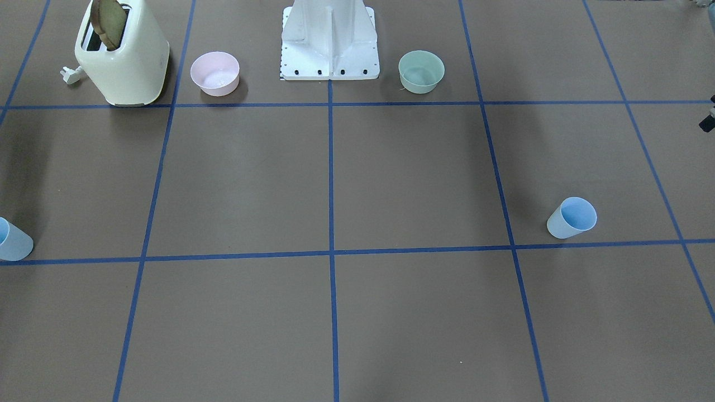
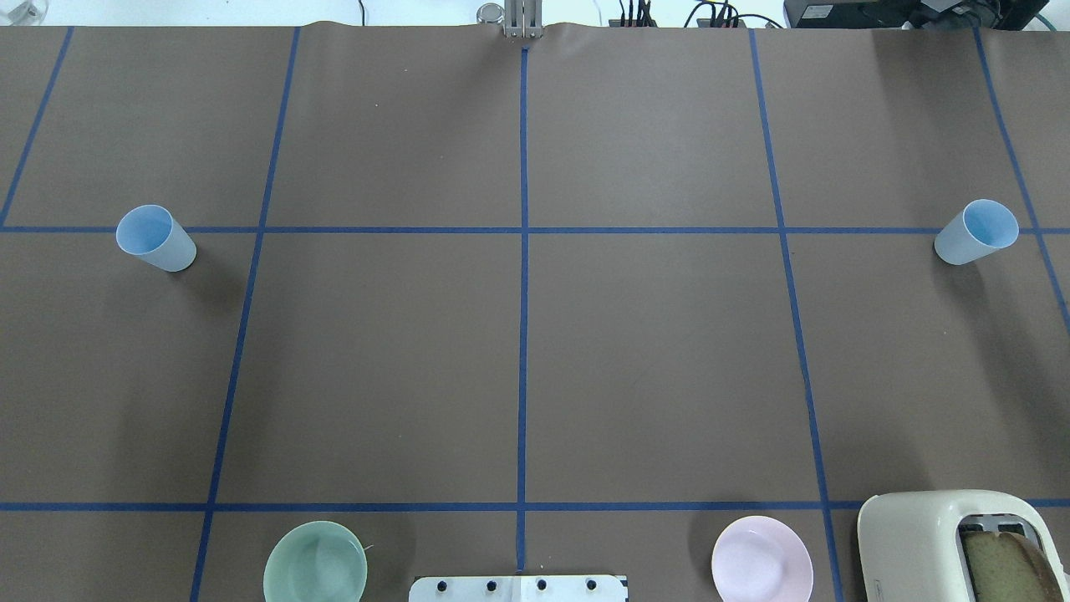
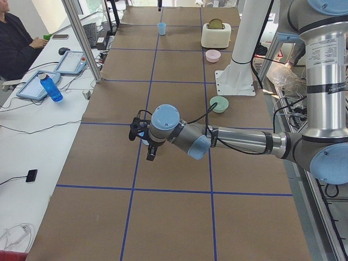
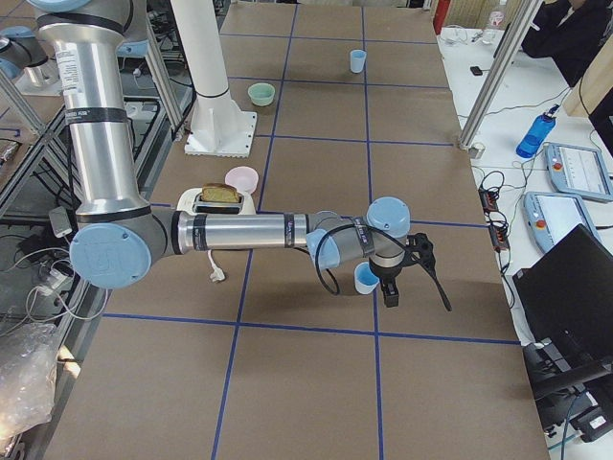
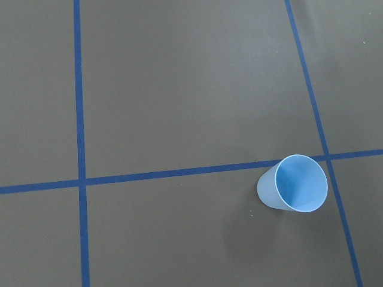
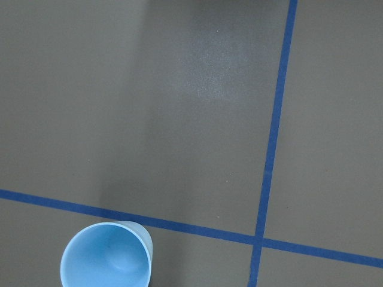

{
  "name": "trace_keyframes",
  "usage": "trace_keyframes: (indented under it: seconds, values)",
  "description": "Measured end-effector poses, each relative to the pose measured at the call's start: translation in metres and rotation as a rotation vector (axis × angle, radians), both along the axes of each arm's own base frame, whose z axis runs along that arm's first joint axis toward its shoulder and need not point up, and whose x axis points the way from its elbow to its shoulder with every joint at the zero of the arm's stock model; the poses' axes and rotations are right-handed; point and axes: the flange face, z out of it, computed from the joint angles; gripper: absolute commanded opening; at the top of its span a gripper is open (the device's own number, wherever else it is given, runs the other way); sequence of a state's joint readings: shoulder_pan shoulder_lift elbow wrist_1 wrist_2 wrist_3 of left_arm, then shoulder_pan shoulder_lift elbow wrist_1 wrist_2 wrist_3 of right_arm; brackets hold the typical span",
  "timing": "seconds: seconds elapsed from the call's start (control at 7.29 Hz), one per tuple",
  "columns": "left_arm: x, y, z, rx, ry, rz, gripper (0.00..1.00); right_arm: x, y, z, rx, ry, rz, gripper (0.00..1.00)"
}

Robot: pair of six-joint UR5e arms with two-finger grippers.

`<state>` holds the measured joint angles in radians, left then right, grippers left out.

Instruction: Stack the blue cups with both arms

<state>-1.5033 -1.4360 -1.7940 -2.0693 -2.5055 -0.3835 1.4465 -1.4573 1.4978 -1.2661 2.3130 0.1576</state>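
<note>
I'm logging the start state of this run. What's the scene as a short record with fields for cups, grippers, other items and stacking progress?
left cup: upright, mouth up, at the robot's left end of the table
right cup: upright, mouth up, at the robot's right end
stacked: no, the cups stand far apart
left gripper: above the table near the left cup; open
right gripper: near the right cup; open
other items: mint-green bowl, pink bowl, toaster holding a bread slice
</note>
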Motion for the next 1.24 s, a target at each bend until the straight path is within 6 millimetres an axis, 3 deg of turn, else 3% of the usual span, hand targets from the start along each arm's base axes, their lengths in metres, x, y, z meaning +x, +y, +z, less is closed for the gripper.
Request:
trace_keyframes:
  seconds: [0.69,0.96,1.24]
  values:
    - [0.004,-0.007,-0.004,-0.005,-0.005,-0.001,0.98,-0.002,-0.005,-0.001,-0.004,-0.003,0.001,1.00]
    - [0.025,-0.041,-0.023,-0.020,-0.036,0.016,0.98,-0.007,-0.004,0.001,-0.023,-0.006,0.007,1.00]
    - [0.066,-0.073,-0.047,-0.041,-0.090,0.047,0.98,-0.015,0.000,0.009,-0.047,-0.007,0.001,1.00]
